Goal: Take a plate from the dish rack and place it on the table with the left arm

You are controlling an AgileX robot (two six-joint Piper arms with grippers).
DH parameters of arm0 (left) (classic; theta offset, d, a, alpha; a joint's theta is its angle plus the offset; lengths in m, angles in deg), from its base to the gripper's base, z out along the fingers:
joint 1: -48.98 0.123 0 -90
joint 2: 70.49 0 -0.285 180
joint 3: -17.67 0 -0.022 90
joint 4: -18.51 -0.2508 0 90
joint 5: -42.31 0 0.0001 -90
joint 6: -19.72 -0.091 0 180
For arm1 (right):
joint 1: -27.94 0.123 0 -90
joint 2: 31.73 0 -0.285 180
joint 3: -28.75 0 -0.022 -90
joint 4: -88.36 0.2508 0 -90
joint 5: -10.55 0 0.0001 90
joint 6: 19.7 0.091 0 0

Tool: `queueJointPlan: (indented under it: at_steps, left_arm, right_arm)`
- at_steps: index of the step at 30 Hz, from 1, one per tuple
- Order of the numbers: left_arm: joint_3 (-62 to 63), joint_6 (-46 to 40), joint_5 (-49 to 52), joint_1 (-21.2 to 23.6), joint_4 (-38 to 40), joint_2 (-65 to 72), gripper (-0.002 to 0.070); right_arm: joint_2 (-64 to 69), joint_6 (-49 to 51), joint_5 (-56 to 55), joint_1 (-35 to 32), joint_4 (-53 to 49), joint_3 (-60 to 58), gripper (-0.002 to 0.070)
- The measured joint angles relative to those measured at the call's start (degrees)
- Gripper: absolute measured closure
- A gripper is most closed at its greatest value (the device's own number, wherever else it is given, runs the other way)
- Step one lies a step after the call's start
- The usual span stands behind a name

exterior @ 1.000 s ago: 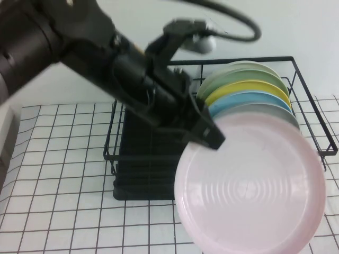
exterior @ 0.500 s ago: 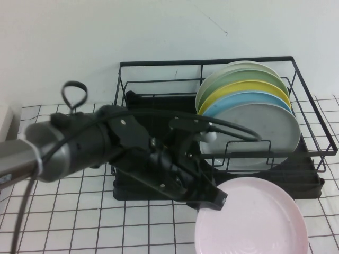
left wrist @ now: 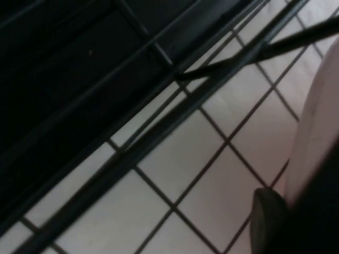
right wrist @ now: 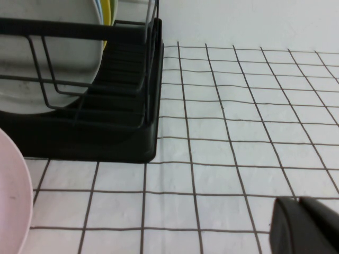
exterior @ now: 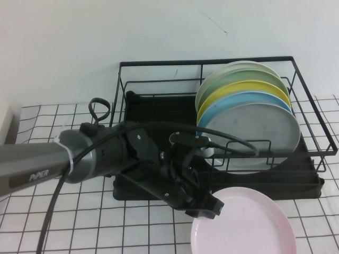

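Step in hand: setting down. The left arm (exterior: pixel 106 159) is reaching low across the front of the dish rack (exterior: pixel 222 132), and its left claw (exterior: pixel 207 206) is opening and letting go of the pink plate's rim at about ten o'clock on the plate. The plate is lying nearly flat on the checked surface (exterior: pixel 63 222), just in front of the rack, toward five o'clock in the high view. The wrist view is showing the plate edge (left wrist: pixel 318 132) close against a dark finger (left wrist: pixel 267 222); whether the plate's far side is fully seated on the cloth cannot be told, since part of it is running off the frame.

Still standing in the rack: a grey plate (exterior: pixel 254 132) in front, with a blue plate (exterior: pixel 222 106), a yellow plate (exterior: pixel 233 87) and paler ones behind.

The right claw (right wrist: pixel 307 227) is sitting parked low over the surface at the rack's right, well apart from the work; only a dark corner of it is showing, and it is shut.

Judgement: the task is nearly finished. The next move calls for opening the left claw further, gently, then backing off low and sideways so the fingers are not dragging the rim or clipping the rack's front wire.
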Motion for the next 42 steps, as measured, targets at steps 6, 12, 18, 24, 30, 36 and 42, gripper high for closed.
queueJointPlan:
  at_steps: [6, 12, 18, 24, 30, 36, 42]
  left_arm:
    - [0.14, -5.13, -0.71, 0.00, -2.00, 0.36, 0.0315]
    - [2.72, -7.99, -0.32, 0.00, -2.73, -0.19, 0.0274]
    - [3.36, -11.04, 1.75, -0.05, -4.72, -4.62, 0.0562]
    - [4.05, -15.14, 1.23, -0.14, -5.14, -12.18, 0.0666]
    - [2.41, -12.75, 1.51, -0.14, -5.14, -18.08, 0.0674]
    - [-3.88, -12.22, -0.44, -0.14, -5.25, -25.54, 0.0676]
    - [-12.28, -12.22, -8.46, -0.14, -4.68, -36.74, 0.0676]
  right_arm:
    - [0.00, 0.00, 0.00, 0.00, 0.00, 0.00, 0.0678]
    - [0.00, 0.00, 0.00, 0.00, 0.00, 0.00, 0.0678]
    - [0.00, 0.00, 0.00, 0.00, 0.00, 0.00, 0.0678]
    - [0.00, 0.00, 0.00, 0.00, 0.00, 0.00, 0.0678]
    - [0.00, 0.00, 0.00, 0.00, 0.00, 0.00, 0.0678]
    - [0.00, 0.00, 0.00, 0.00, 0.00, 0.00, 0.0678]
    - [0.00, 0.00, 0.00, 0.00, 0.00, 0.00, 0.0678]
